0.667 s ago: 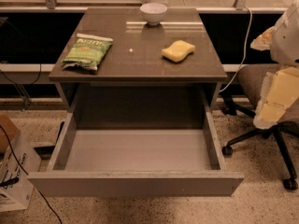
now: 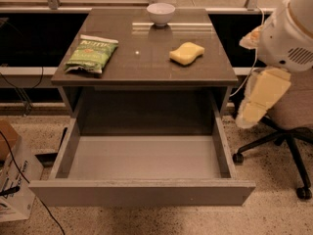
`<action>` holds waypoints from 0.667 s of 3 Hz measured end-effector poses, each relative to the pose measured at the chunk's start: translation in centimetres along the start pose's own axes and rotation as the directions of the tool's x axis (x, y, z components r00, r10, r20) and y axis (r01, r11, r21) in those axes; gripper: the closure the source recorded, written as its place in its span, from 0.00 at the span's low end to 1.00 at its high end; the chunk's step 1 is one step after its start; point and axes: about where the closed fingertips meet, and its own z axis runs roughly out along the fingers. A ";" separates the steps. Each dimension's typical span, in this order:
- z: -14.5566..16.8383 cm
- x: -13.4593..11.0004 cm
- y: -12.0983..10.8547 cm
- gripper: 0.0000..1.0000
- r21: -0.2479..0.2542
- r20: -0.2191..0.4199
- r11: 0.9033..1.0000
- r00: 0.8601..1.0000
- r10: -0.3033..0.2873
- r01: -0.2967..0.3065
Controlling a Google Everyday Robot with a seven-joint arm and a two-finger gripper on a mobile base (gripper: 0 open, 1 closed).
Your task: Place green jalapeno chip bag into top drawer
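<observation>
Not started. Need to grab crinkly green jalapeno chip bag (image 2: pixel 92 54), bench (image 2: pixel 146 70) 10 o'clock, drop into open grey top drawer (image 2: pixel 142 192). Gripper open, 3 o'clock.

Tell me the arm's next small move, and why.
Probably reach the gripper, now hanging high beside the table's right edge, across toward the green jalapeno chip bag. The bag lies ungrasped on the tabletop's opposite side, and the top drawer is already pulled open, so grasping comes first.
</observation>
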 end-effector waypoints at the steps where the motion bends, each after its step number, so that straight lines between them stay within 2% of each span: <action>1: 3.4 -6.6 -1.2 0.00 -0.024 0.189 1.000 0.982 -0.014 0.019; 2: 5.9 -10.8 -2.0 0.00 -0.055 0.285 0.997 0.958 -0.033 0.050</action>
